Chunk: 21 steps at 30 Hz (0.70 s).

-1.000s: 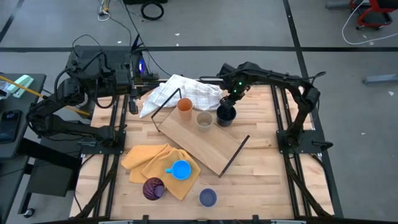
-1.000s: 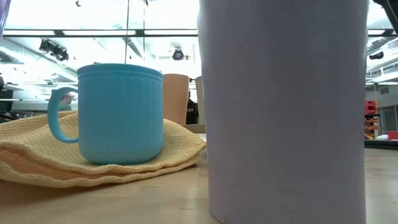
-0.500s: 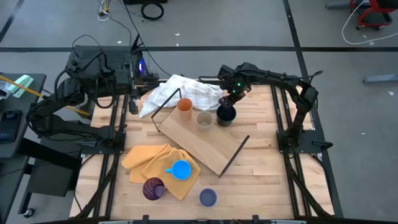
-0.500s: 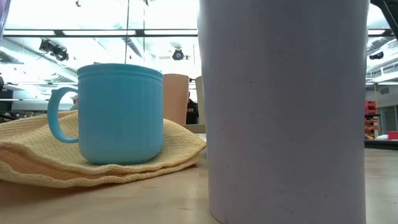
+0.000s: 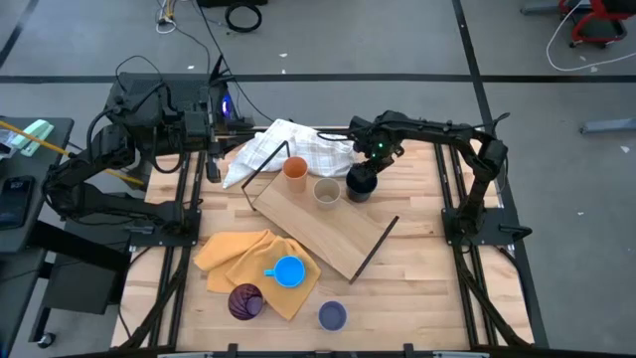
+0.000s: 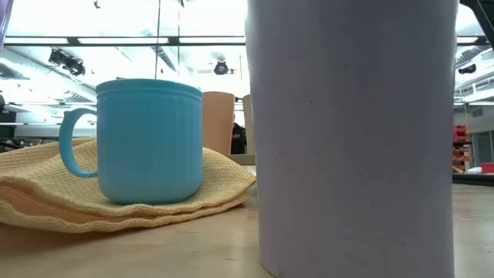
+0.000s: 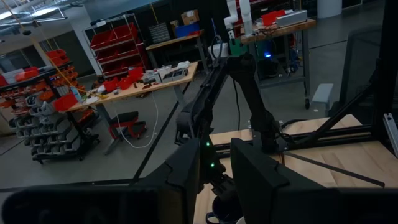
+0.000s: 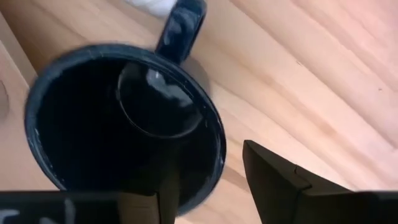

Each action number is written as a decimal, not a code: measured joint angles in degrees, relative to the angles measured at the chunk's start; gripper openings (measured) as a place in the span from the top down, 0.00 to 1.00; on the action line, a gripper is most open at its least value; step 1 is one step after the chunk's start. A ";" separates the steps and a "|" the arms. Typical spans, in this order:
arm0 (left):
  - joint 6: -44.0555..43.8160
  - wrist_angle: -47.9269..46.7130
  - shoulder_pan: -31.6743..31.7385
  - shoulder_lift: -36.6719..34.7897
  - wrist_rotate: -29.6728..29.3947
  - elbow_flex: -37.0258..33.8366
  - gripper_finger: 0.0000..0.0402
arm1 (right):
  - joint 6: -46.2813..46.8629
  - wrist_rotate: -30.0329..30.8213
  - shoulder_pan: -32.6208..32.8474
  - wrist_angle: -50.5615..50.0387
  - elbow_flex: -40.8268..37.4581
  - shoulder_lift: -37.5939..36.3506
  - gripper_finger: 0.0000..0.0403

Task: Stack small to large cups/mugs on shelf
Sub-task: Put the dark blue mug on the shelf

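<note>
My right gripper (image 5: 370, 164) right above dark navy mug (image 5: 360, 185). Fingers apart, one (image 8: 155, 199) over mug's dark inside, other (image 8: 280, 180) outside rim; wall between them, no squeeze seen. Mug stands up straight, mouth up, handle (image 8: 181, 28) pointing toward white checked cloth (image 5: 288, 147). Mug sits on table (image 5: 417, 249) at shelf (image 5: 323, 231) edge, beside tan cup (image 5: 326, 191) and orange cup (image 5: 295, 168). Shelf board long, lying slanted. My left gripper (image 7: 214, 186) parked back left, can't tell its fingers.
</note>
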 joint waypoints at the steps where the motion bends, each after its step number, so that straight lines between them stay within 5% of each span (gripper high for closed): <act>1: 0.00 0.00 -0.01 0.00 0.00 0.00 0.75 | 0.29 -0.05 0.05 0.16 0.00 0.00 0.58; 15: -0.02 0.00 0.00 0.00 0.00 0.00 0.75 | -0.26 0.48 0.35 2.48 0.00 0.00 0.65; 21: -0.04 0.00 -0.01 0.00 0.00 0.00 0.75 | -1.38 0.30 0.35 4.38 -3.20 0.00 0.84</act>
